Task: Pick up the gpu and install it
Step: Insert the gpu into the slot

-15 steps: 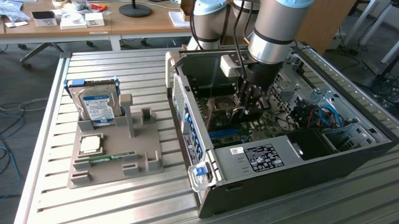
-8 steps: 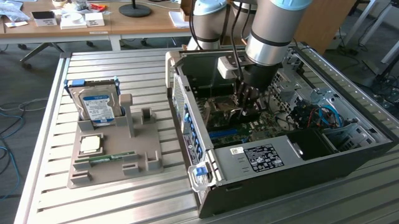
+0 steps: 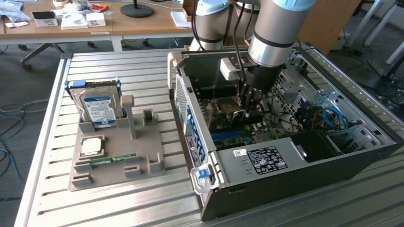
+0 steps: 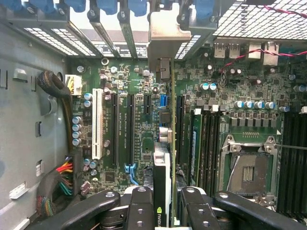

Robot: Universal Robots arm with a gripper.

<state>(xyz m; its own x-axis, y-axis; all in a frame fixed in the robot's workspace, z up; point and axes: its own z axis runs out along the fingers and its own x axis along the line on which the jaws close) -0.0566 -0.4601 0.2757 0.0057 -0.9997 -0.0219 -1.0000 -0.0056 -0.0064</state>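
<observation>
Gpu [image 4: 162,165] stands edge-on inside the open computer case [image 3: 284,189], right of centre in the exterior view, where the arm [image 3: 275,33] hides it. Beneath lies the motherboard [image 4: 120,120]; slot contact is unclear. The tool [image 4: 163,207] clamps the card's near end.

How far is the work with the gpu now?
Done: the gpu is picked up and inside the open computer case. In hand: the gripper is shut on it, holding it edge-on over the motherboard slots. Left: I cannot tell whether it is seated, and the grip is not yet released.
</observation>
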